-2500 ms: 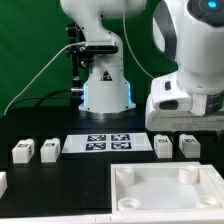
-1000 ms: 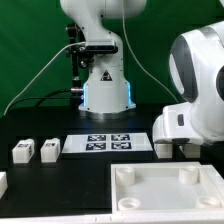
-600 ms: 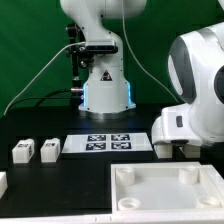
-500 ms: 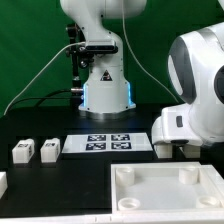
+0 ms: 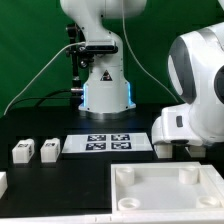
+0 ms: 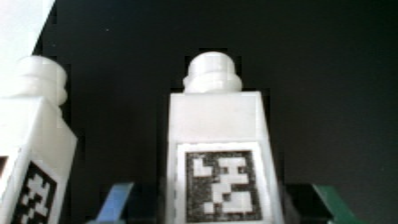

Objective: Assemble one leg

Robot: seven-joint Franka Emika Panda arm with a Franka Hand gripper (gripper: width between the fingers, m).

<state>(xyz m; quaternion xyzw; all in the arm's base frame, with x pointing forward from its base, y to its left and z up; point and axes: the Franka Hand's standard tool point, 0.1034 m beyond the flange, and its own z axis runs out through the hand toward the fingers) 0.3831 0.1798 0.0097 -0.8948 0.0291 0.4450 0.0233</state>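
At the exterior view's right, just past the end of the marker board (image 5: pixel 108 143), the big white arm (image 5: pixel 195 95) is bent low over the black table (image 5: pixel 70 172), and its bulk hides the grasp from that camera. In the wrist view the gripper (image 6: pixel 222 200) has closed, with fingers (image 6: pixel 119 198) on either side of the leg (image 6: pixel 222 125), so it is pinched between them. The leg is a small white block; its black-and-white tag faces the wrist camera and its rounded peg points away. A second leg (image 6: pixel 32 125) lies just beside it, apart but close. The step in hand appears to be grasping the leg. To do it well, keep the block centred, press evenly on its side faces, and keep the finger on the neighbour's side within the narrow space between the two. Lifting straight up before any sideways travel should avoid nudging the second leg. The tray-like piece (image 5: pixel 165 172) lies near, its raised rim an edge to clear. Two more legs (image 5: pixel 35 150) lie close together at the exterior view's left, with a narrow gap between.
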